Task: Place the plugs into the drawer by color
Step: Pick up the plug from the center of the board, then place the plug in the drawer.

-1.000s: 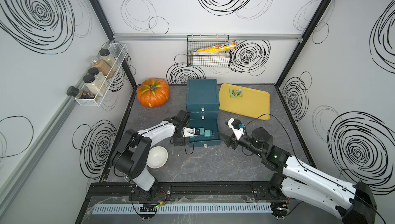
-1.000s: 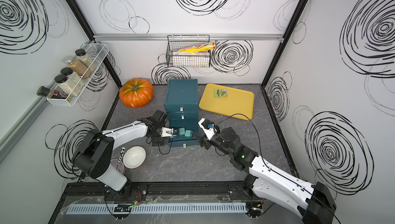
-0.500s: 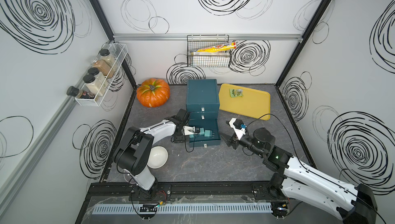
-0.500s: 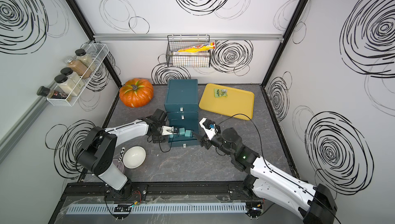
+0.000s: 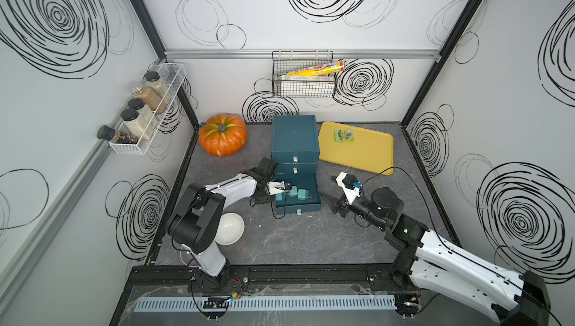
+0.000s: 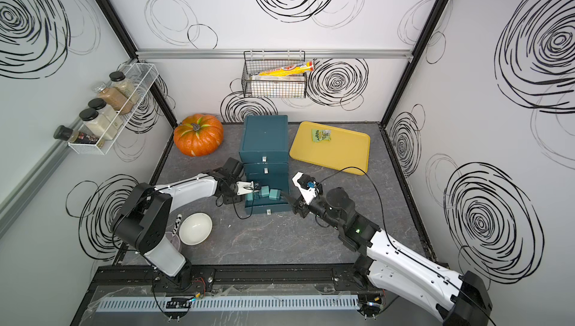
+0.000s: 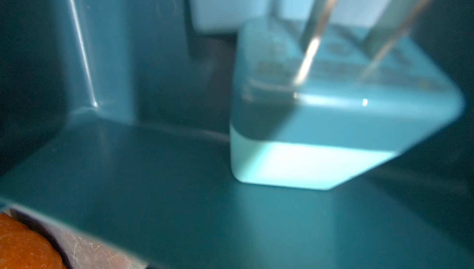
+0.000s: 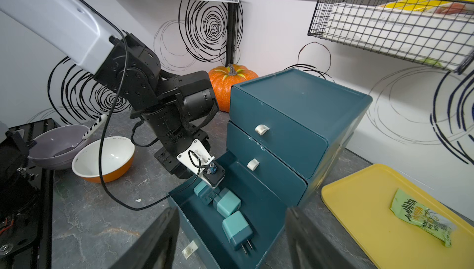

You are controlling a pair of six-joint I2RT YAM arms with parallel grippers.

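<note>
Grey stone-look tabletop (image 5: 295, 240) and white walls scrawled with black swirls frame the scene. At the back stands the cabinet (image 5: 295, 136). Its bottom drawer (image 5: 311, 207) is pulled out toward the arms, and the two above it are shut.

Three teal plugs (image 8: 227, 202) lie in a row in that open drawer. The one at the drawer's right end lies on its side, prongs pointing right. The left gripper (image 5: 284, 190) reaches over the drawer's side wall and sits low at the plug at the drawer's left end. Whether it is there to pick that one up, set it down or let go is unclear.

Whether its jaws are apart or pressing on the plug I cannot tell. The wrist camera mount covers them from above, and the left wrist view is a blur of one teal plug (image 7: 333, 126) with no fingers in sight.

The right gripper (image 5: 338, 208) waits just off the drawer's other side. Its fingers (image 8: 156, 239) are spread wide with nothing between, probably to keep clear.

No yellow or pink plugs show anywhere; whether they sit in the shut drawers is hidden.
</note>
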